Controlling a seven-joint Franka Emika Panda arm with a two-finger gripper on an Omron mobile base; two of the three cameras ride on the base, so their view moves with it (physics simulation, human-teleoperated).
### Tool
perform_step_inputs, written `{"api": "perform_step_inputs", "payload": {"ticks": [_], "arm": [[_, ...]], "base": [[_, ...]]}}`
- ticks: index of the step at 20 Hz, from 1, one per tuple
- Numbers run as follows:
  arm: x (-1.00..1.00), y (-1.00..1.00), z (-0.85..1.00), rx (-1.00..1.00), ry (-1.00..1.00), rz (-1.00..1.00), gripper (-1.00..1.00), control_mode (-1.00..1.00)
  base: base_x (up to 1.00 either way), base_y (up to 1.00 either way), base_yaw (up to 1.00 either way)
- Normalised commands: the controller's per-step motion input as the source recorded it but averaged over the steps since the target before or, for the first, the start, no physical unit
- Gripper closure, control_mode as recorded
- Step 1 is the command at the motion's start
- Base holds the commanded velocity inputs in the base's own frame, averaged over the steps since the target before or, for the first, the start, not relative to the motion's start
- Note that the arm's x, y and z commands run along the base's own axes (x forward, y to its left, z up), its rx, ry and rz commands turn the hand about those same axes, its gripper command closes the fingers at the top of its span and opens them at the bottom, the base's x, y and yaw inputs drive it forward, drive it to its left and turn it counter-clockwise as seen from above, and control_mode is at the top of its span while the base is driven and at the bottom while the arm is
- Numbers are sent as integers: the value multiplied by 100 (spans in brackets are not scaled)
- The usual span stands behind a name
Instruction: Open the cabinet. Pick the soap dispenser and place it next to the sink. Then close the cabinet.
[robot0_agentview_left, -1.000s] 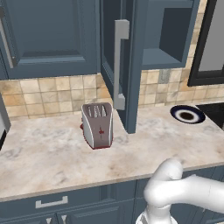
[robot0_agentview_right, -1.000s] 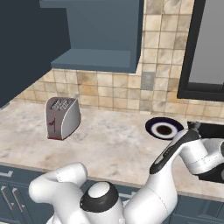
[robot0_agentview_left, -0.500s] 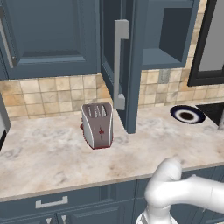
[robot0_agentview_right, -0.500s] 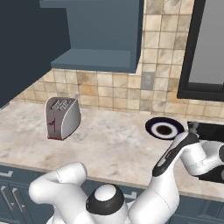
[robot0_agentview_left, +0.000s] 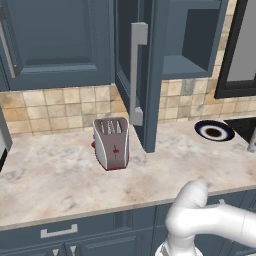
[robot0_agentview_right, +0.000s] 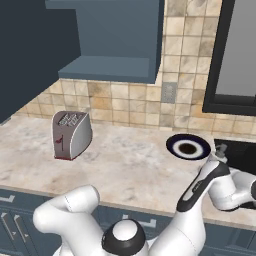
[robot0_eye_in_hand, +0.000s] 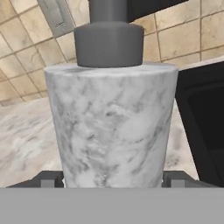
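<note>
Holding the soap dispenser (robot0_eye_in_hand: 111, 127) between my two finger tips, I see its marbled grey-white body close up in the hand view, with the darker pump collar rising above it. My gripper (robot0_eye_in_hand: 113, 178) is pinched on the bottle — one dark finger tip shows at each side of its lower body. In the right base view the dispenser's small pump head (robot0_agentview_right: 220, 150) pokes up just past my wrist, at the right end of the counter (robot0_agentview_right: 125, 165) beside a dark recessed basin (robot0_agentview_right: 240, 155). A dark-rimmed round plate (robot0_agentview_right: 188, 147) lies near it to the left. The cabinet (robot0_agentview_left: 145, 75) stands open, its door edge-on with the long light-grey bar handle (robot0_agentview_left: 136, 72) facing the left base view — the shelf inside is visible. A silver-and-red toaster (robot0_agentview_left: 112, 143) sits on the counter just left of the door.
</note>
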Motion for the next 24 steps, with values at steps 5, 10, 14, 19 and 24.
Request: {"api": "perform_step_inputs", "payload": {"ticks": [5,10,14,19,24], "arm": [[1,0,0,-7,-5,0,100,-100],[3,0,0,-18,0,0,100,-100],[12,4,-1,-20,0,0,100,-100],[18,0,-7,-10,-1,0,100,-100],[15,0,-24,0,-2,0,100,-100]], "base": [[0,0,0],[0,0,0],[0,0,0],[0,0,0],[0,0,0]]}}
